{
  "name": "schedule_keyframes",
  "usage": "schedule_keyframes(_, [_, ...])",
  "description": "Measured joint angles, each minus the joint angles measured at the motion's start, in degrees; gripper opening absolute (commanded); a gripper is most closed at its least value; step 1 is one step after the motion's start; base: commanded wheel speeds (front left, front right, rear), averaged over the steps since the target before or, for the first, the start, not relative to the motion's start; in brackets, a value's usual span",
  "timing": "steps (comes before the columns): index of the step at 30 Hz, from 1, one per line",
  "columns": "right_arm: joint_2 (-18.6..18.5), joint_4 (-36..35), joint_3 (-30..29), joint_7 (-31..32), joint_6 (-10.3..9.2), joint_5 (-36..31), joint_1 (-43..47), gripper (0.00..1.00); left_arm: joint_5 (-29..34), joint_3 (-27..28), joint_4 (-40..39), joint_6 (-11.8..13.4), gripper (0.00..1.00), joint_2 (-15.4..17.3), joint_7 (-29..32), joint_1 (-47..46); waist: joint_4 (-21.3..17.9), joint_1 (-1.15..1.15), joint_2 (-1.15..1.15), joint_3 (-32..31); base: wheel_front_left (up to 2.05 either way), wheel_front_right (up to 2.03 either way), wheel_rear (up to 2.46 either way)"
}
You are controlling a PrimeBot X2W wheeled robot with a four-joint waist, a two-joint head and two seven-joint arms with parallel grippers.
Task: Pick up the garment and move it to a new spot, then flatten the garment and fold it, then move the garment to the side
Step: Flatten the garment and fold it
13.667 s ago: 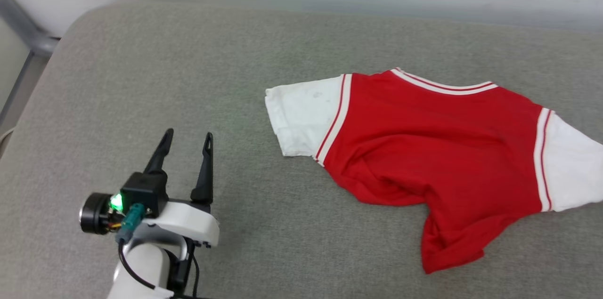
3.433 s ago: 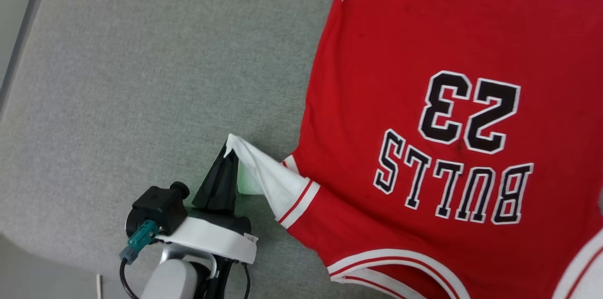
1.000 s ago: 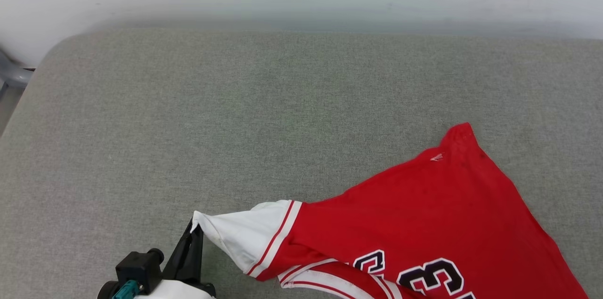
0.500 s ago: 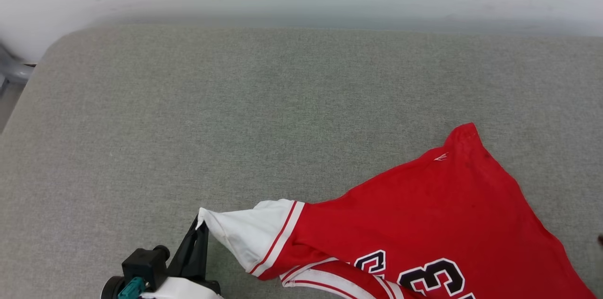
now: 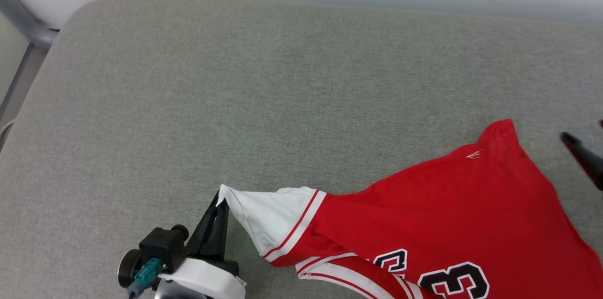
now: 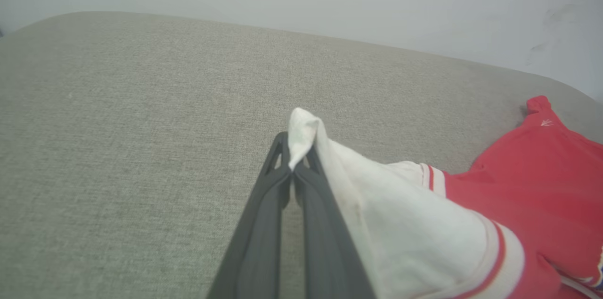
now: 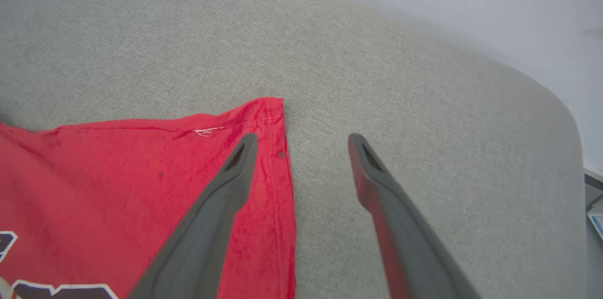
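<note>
**Sleeve tip pinched, far corner straddled**

The red jersey T-shirt with white sleeves and black numerals (image 5: 447, 209) lies near and to the right on the grey fabric surface (image 5: 235, 77), one white sleeve drawn out leftward. The left gripper (image 6: 291, 160) has its dark fingers pressed together on that sleeve's tip. The right gripper (image 7: 302, 141) hangs at the shirt's far corner, fingers wide apart, one over red cloth, one over grey.

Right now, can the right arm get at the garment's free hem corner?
Probably yes. The right tool is open right by the hem corner of the garment, one finger over the red cloth, nothing lying between them.
</note>
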Motion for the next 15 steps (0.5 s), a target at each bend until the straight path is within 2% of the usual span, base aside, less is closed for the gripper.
schedule_keyframes(8, [-2.8,8.89,14.24,8.36,0.01,0.9,-11.9,1.0,-0.02,-1.76,-0.51,0.0,0.0,-0.31,0.0,-1.8,2.53,0.0,0.0,2.53,0.0,0.0,0.0])
schedule_keyframes(15, [-1.22,19.4,20.75,10.05,0.01,0.32,-20.04,1.0,-0.11,-2.86,-1.35,0.01,0.0,-0.44,0.0,-3.58,4.21,0.0,0.0,4.94,0.0,0.0,0.0])
